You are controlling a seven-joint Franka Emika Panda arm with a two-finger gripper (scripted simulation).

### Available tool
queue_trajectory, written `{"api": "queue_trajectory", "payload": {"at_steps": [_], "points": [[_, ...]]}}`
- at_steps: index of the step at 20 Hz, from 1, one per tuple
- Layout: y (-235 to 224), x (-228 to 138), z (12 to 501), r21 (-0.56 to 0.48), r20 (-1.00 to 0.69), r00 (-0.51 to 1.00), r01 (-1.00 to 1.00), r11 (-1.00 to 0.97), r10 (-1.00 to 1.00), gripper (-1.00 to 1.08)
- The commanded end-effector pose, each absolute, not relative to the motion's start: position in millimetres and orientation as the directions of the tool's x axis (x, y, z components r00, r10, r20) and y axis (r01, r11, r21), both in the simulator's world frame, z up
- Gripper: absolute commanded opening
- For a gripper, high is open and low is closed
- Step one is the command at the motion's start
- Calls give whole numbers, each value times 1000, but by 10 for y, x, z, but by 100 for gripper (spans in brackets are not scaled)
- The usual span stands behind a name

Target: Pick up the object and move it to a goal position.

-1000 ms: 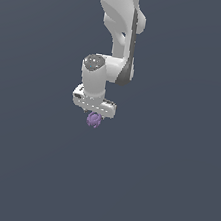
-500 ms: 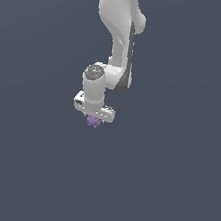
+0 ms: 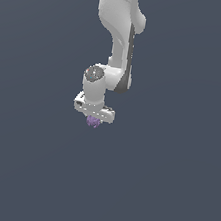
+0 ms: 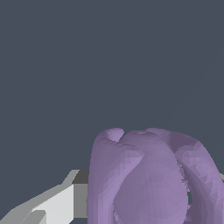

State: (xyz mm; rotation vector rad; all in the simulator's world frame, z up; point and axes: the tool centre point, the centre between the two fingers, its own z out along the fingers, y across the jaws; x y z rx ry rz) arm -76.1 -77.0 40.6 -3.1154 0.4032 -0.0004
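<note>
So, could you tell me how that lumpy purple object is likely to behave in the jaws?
The purple object looks rigid, its lobes undeformed. Its rounded, bumpy surface probably gives uneven contact, so it may twist or slip. It is small beside the gripper, so likely light.

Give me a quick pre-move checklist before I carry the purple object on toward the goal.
1. Purple object sits at the gripper: ok.
2. Finger against the object's side in the wrist view: ok; the opposite finger is hidden: cannot tell.
3. Firm grip, no slipping: cannot tell.
4. Object clear of any surface: cannot tell, uniform background.
5. Goal position visible: not ok, no marker in either view.
6. Obstacles near the arm: ok, none visible.
</note>
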Motion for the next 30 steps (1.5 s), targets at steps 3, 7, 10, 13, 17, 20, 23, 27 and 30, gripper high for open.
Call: {"api": "queue_trajectory", "payload": {"at_steps": [3, 7, 10, 13, 17, 20, 23, 27, 30], "points": [[-772, -760, 396, 0, 0, 967, -255, -967, -255, -100], [-767, -775, 419, 0, 0, 967, -255, -967, -255, -100], [-755, -816, 460, 0, 0, 967, -255, -967, -255, -100], [-736, -885, 529, 0, 0, 967, -255, -967, -255, -100], [-699, -1017, 663, 0, 0, 967, -255, -967, -255, -100], [-664, -1144, 791, -1, 0, 967, -255, -967, -255, -100], [-631, -1258, 912, -1, 0, 967, -255, -967, -255, -100], [-600, -1368, 1033, -1, 0, 967, -255, -967, -255, -100], [-584, -1421, 1092, 0, 0, 967, -255, -967, -255, -100]]}}
